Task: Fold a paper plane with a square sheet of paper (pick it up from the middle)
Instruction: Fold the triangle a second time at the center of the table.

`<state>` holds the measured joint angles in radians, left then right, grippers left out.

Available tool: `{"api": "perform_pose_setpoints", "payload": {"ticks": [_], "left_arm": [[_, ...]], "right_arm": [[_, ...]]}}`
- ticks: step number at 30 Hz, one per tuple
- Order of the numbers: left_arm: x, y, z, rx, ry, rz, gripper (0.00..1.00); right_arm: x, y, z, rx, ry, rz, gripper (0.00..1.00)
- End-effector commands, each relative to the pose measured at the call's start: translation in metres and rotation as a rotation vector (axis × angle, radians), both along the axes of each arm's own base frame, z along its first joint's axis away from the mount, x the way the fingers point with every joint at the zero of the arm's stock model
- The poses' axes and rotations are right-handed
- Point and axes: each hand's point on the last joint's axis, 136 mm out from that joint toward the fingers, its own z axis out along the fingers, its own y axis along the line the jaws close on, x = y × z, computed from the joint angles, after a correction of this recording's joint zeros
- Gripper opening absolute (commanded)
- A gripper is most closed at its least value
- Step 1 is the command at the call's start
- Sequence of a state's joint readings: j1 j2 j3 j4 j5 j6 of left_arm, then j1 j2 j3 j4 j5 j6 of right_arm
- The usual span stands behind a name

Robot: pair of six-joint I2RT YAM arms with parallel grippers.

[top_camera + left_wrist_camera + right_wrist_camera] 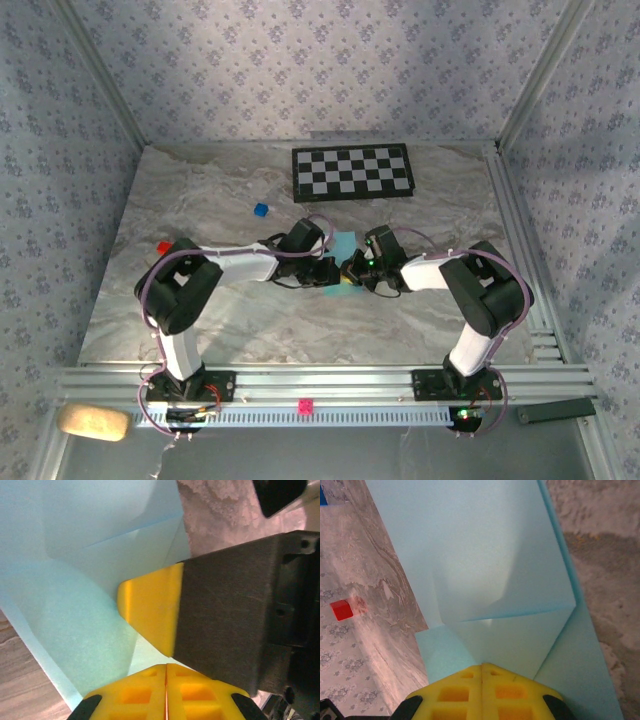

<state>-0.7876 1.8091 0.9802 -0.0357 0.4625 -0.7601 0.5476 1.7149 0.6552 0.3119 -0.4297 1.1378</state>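
- my left gripper [333, 272] and right gripper [360, 270] meet tip to tip on the square sheet of paper [343, 243], working close together mid-table.
- far: checkerboard [352, 172]; blue cube [261, 209] to its near left.
- left: red cube [164, 246] by my elbow.
- near marble [300, 330] lies open.

Thin light-blue square sheet of paper [480, 545], partly folded, sharp diagonal creases, mid-table [200, 300].

Robot lab test cell: alu-profile frame [330, 380], patterned backdrop walls [300, 70], marble-look table [250, 320], calib. checkerboard [352, 172].
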Motion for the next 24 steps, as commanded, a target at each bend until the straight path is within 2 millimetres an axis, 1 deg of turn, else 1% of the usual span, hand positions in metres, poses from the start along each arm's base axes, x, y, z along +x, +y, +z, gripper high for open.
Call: {"api": "perform_pose_setpoints", "payload": {"ticks": [1,7,16,24], "left_arm": [[-0.001,-0.001,-0.013,0.048,0.012,-0.011,0.08],[-0.008,0.007,-0.022,0.082,0.020,0.002,0.08],[-0.015,0.014,-0.030,0.116,0.028,0.004,0.08],[-0.019,0.021,-0.032,0.131,0.025,0.009,0.08]], "right_arm": [[-0.022,-0.017,-0.033,-0.100,0.116,-0.023,0.01],[-0.022,-0.020,-0.035,-0.105,0.118,-0.028,0.01],[-0.023,-0.021,-0.035,-0.108,0.119,-0.026,0.01],[-0.023,-0.022,-0.037,-0.112,0.123,-0.026,0.01]]}}
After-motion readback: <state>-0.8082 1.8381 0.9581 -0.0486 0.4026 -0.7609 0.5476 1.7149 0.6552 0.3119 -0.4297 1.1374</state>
